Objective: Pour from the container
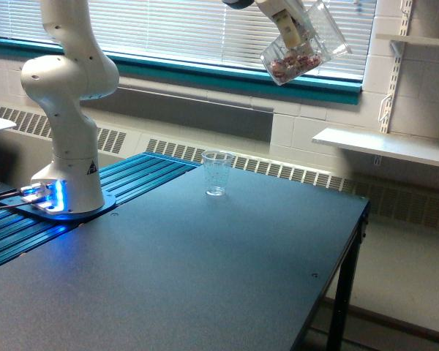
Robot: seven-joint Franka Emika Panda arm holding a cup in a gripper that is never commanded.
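Clear plastic, the container (305, 45) hangs tilted high above and to the exterior view's right of the small cup (217, 172), pinched by your gripper (291, 29), probably so its reddish contents stay inside until you bring it over.

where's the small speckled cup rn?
Exterior view: the small cup stands upright on the dark table, near its far edge by the window wall, well below and to the left of the raised, tilted container.
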